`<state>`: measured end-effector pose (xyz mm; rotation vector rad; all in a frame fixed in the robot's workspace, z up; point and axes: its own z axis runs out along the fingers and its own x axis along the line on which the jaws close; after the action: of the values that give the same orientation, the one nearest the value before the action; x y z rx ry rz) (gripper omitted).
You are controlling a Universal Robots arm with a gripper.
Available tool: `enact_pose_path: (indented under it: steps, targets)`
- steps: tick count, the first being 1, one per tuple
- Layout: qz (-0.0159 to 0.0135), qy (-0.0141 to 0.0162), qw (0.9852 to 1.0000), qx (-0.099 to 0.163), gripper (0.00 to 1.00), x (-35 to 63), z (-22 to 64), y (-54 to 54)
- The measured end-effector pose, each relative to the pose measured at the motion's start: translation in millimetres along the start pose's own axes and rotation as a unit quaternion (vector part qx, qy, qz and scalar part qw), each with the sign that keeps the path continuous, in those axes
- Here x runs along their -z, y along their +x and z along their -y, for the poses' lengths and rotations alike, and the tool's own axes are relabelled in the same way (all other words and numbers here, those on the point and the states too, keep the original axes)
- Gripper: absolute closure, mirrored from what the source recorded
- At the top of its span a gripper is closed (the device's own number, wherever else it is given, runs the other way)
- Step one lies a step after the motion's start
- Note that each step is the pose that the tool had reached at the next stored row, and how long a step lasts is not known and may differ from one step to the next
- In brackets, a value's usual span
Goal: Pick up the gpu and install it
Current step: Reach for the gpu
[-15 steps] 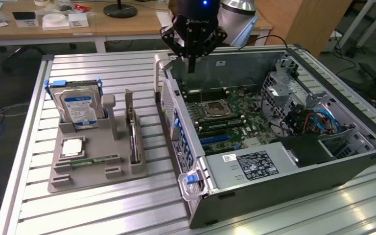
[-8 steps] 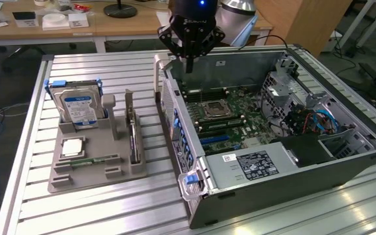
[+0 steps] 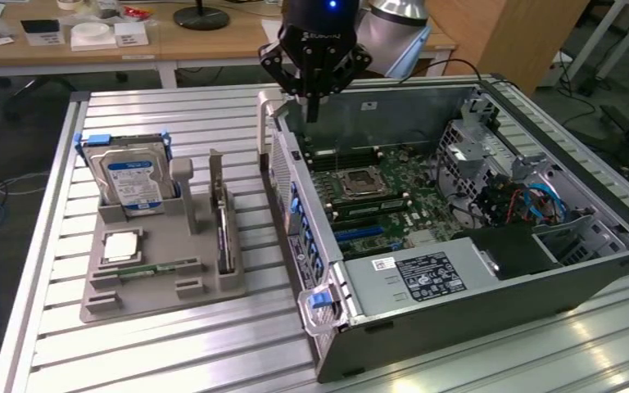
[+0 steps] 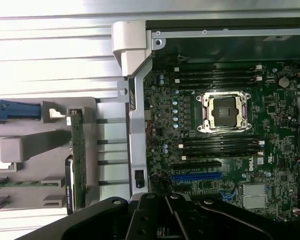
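The gpu [image 3: 225, 233] stands on edge in a slot of the grey holder tray [image 3: 161, 299], to the exterior view's left of the open computer case [image 3: 490, 278]. From the wrist it shows as a thin green-edged strip [image 4: 78, 160]. My gripper [image 3: 312, 110] hangs above the case's back corner, over the motherboard [image 3: 391, 188], well apart from the gpu. Its fingers are shut with nothing between them. In the wrist view my gripper [image 4: 165, 217] shows as a dark body below the blue expansion slot [image 4: 197, 176].
The tray also holds a blue-labelled hard drive [image 3: 131, 176], a square processor chip [image 3: 121, 246] and a green memory stick [image 3: 151, 268]. A grey latch post [image 4: 130, 42] stands at the case's corner. Everything sits on a slatted metal table [image 3: 128, 352].
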<state>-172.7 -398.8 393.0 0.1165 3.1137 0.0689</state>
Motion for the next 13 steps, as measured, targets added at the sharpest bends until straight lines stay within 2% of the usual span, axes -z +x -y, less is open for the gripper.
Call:
enact_pose_path:
  steps: [13]
  targets:
    - [0.0000, 0.0000, 1.0000, 0.000, 0.89, 0.3, 1.0, 13.7]
